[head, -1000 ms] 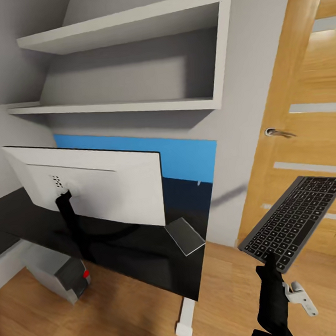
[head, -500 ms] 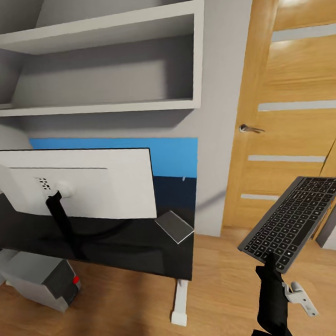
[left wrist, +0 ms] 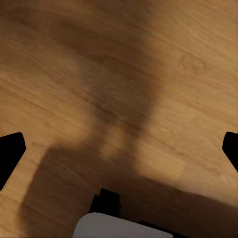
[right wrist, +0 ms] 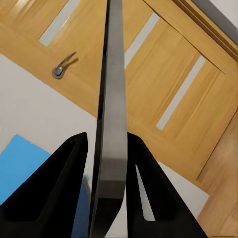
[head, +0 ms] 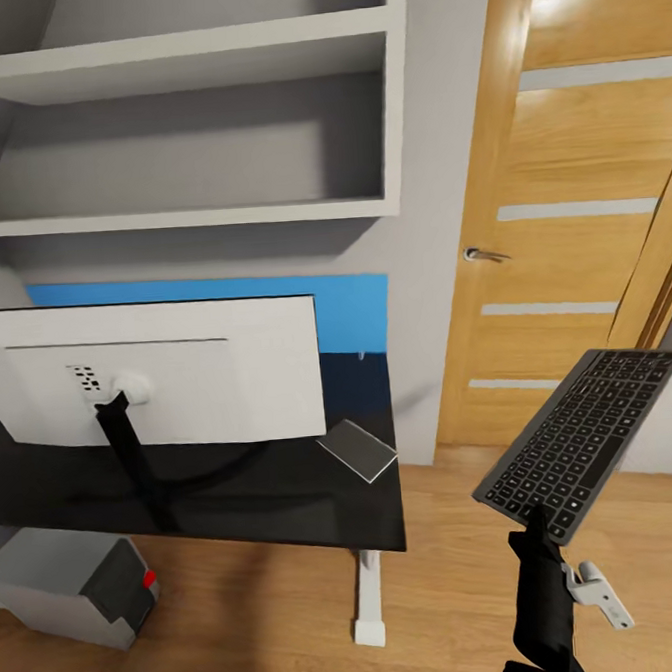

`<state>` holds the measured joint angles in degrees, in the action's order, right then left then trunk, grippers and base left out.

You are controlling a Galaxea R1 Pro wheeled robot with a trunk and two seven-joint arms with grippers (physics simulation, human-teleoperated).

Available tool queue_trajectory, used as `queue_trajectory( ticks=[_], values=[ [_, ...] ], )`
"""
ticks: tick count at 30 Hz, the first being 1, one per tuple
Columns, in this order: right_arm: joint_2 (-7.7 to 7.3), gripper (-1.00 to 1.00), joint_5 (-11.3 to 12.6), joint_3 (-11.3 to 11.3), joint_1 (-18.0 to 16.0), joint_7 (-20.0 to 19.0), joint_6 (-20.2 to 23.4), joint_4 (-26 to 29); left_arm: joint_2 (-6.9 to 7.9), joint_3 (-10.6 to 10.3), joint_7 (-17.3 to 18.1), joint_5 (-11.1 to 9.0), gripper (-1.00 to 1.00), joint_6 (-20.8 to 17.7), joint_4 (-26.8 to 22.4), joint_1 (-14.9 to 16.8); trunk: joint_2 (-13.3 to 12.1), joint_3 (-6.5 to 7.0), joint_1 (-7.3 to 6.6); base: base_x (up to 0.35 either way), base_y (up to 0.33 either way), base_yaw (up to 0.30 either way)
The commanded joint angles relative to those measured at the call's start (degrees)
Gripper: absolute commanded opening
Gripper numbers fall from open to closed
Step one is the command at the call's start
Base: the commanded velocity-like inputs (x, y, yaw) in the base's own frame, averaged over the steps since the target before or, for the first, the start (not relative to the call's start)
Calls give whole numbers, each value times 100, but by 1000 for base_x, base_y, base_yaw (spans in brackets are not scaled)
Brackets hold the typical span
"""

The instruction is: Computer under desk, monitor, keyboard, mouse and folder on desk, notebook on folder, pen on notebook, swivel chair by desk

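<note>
Over the floor, right gripper (right wrist: pixel 111 163): clamped on the keyboard (head: pixel 580 443), tilted, beside the door (head: pixel 567 200).
Right wrist: keyboard edge-on between black fingers (right wrist: pixel 54 188).
Left wrist: fingertips (left wrist: pixel 10 153) wide apart above floor (left wrist: pixel 119 74).
Desk (head: pixel 237 493): monitor (head: pixel 158 373), notebook (head: pixel 357 450); computer (head: pixel 78 585) beneath.

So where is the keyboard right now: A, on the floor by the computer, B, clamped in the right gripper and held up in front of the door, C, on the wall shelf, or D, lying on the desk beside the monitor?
B: the right gripper is shut on the keyboard, holding it tilted in the air before the wooden door, off to the side of the desk.
</note>
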<state>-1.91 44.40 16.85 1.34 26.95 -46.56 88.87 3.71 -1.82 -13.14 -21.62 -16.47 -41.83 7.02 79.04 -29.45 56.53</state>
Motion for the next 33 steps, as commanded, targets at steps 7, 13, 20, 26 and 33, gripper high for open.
queue_trajectory(
  ticks=[7,13,20,26,33],
  values=[
    [-11,-100,-19,198,-2,-54,-20,8,-2,-20,-40,-56,100,-23,-10,1,3,-5,0,-37,170,-7],
    [-87,-100,-19,233,-2,-270,-28,8,-4,-25,-40,-53,100,-15,-10,1,3,-5,0,-5,3,0],
    [-49,-100,27,368,-2,-274,239,4,-25,-37,-40,-59,100,-14,16,1,3,-5,0,-60,0,0],
    [-45,-100,33,356,-2,-280,1077,44,-27,-37,-40,-59,100,-14,17,1,3,-5,0,-320,0,0],
    [-50,-100,40,346,-34,-291,1303,100,-35,-37,-47,-56,100,-14,17,1,3,-5,0,-334,0,0]
  ],
)
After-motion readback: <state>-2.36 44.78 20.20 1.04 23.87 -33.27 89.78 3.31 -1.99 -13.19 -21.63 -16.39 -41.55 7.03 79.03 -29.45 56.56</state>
